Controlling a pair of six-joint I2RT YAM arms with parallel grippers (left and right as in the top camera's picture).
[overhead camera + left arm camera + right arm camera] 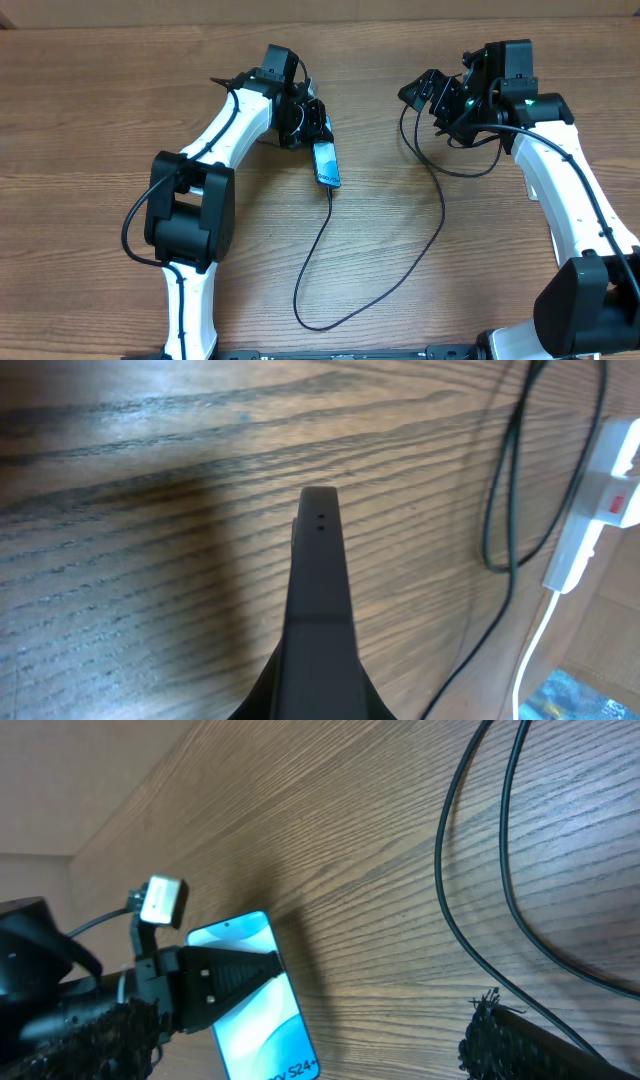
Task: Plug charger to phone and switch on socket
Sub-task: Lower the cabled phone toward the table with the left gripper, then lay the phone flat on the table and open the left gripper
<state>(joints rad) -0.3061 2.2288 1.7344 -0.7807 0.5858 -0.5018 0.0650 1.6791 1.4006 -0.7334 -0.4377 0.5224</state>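
Note:
The phone [326, 163] lies flat on the table with its cyan screen up; it also shows as the phone [258, 1015] in the right wrist view. The charger, a thin black cable [330, 250], leaves the phone's near end, loops toward the front edge and climbs to the right arm. My left gripper [312, 118] is shut and empty, above the phone's far end; its joined fingers [320, 530] hang over the screen. The white socket [612, 495] with a red switch lies to their right. My right gripper [428, 105] stands open and apart from the phone, holding nothing I can see.
A white cord [535, 650] runs from the socket to the bottom edge of the left wrist view. Two strands of black cable [480, 890] cross the wood ahead of my right gripper [305, 1020]. The table's far edge [320, 20] lies close behind both arms.

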